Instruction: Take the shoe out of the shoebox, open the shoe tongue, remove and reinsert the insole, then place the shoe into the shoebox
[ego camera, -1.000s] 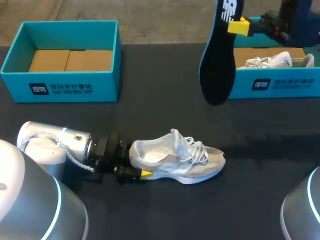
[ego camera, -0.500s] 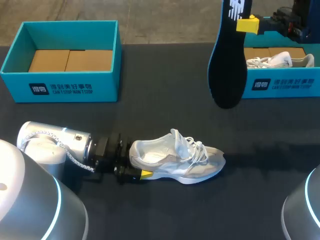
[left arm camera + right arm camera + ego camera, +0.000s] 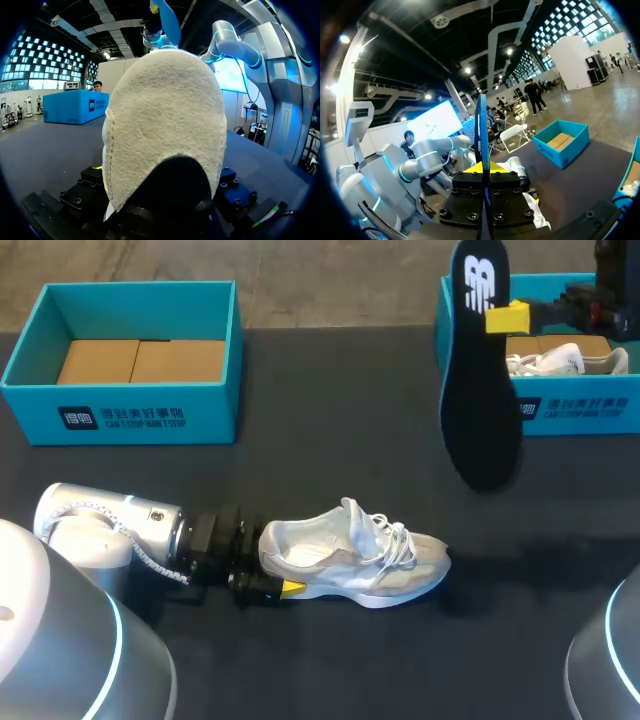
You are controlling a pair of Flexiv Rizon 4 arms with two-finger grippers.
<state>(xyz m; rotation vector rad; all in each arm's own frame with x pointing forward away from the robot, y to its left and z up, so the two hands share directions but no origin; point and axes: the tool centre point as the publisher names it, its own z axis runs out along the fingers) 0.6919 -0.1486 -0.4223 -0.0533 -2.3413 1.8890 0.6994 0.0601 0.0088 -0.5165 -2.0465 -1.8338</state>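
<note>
Dark table (image 3: 330, 390), mid-front: white-and-grey mesh lace-up sneaker (image 3: 350, 565) sits outside both boxes, toe to my right, heel against my left gripper (image 3: 280, 585). The heel fills the left wrist view, and that gripper is open. Flat black foam insole (image 3: 480, 410) with a white logo hangs wide end down in the air, pinched near its narrow end by my right gripper (image 3: 507, 317). Behind it is the right teal cardboard shoebox (image 3: 590, 410), holding a second white shoe (image 3: 560, 360). Well apart from the sneaker, the left teal shoebox (image 3: 130, 415) shows brown cardboard (image 3: 140, 360) inside.
</note>
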